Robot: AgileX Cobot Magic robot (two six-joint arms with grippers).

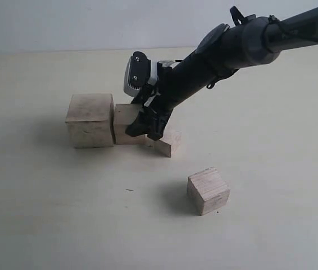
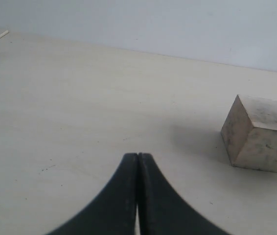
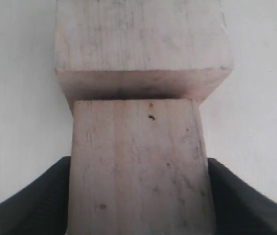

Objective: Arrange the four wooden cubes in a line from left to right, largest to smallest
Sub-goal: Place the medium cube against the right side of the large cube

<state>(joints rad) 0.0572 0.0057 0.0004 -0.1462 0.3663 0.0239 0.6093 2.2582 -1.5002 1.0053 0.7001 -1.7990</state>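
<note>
Right gripper (image 3: 138, 164) clamped on smaller wooden cube (image 3: 138, 142), butted against bigger wooden cube (image 3: 141, 39). Left gripper (image 2: 137, 156) shut, empty. Loose wooden cube (image 1: 208, 191) toward table (image 1: 294, 225) near edge, rightward of my gripper; right arm (image 1: 249, 42) nearer, I judge.

The big cube (image 1: 90, 120) and the next cube (image 1: 126, 122) touch, so nothing fits between them. The right arm (image 1: 215, 62) leans over that next cube and the little cube (image 1: 167, 143) beside it, blocking the way from above. Around the lone cube (image 1: 208, 190), the table (image 1: 46, 214) is open on every side.
</note>
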